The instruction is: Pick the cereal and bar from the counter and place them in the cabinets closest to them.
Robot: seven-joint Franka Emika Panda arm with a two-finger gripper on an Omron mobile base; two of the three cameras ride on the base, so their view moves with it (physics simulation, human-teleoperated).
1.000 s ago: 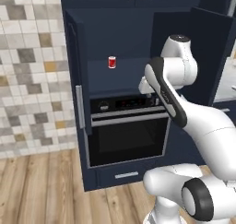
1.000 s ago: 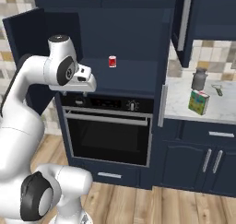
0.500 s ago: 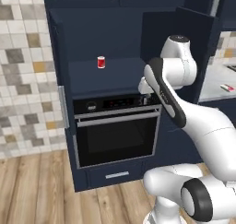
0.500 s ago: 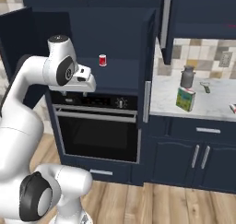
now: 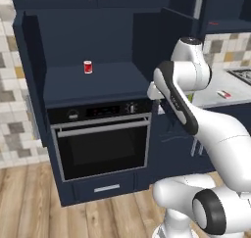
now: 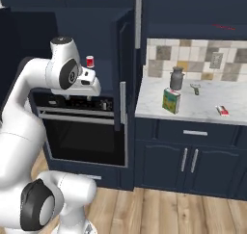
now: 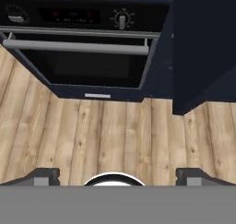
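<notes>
Navy cabinets (image 5: 73,85) stand before me, and on the open shelf above the black oven (image 5: 100,144) sits a red can (image 5: 87,66). From the right base camera I see, further right, the marble bench (image 6: 193,113) with the cereal (image 6: 171,101) upright near its front left, a grey jug (image 6: 177,78) just behind it, and the bar (image 6: 222,110) flat toward the right. An open cabinet door (image 6: 126,84) stands between the oven unit and the bench. Looking down along my end effector (image 7: 117,174), I see its fingertips (image 7: 44,176) spread wide and empty over the wooden floor (image 7: 115,135), the oven's handle above.
</notes>
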